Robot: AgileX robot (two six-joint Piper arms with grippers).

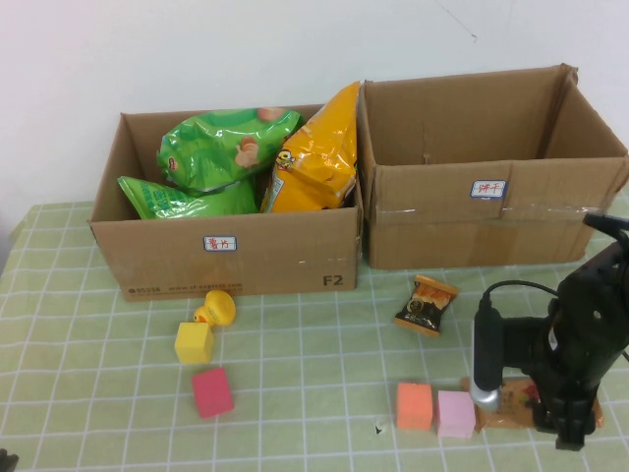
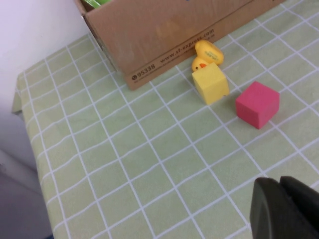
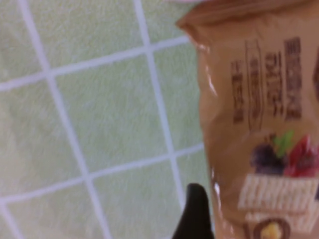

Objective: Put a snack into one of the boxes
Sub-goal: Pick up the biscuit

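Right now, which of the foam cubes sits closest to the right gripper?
The pink cube, lying between the orange cube and the brown snack packet under the right gripper. The yellow cube and red cube lie far left.

You'll find two cardboard boxes [image 1: 231, 251] at twelve o'clock on the desk [image 1: 314, 374]; the biscuit packet [image 1: 511, 405] lies at five, under the right gripper [image 1: 560, 433].

Looks like a lab test bench: a checked green tablecloth [image 1: 324, 364] against a bare white wall [image 1: 197, 49] at twelve o'clock. Labelled cardboard boxes [image 1: 236, 251] and foam cubes [image 1: 212, 392] sit staged.
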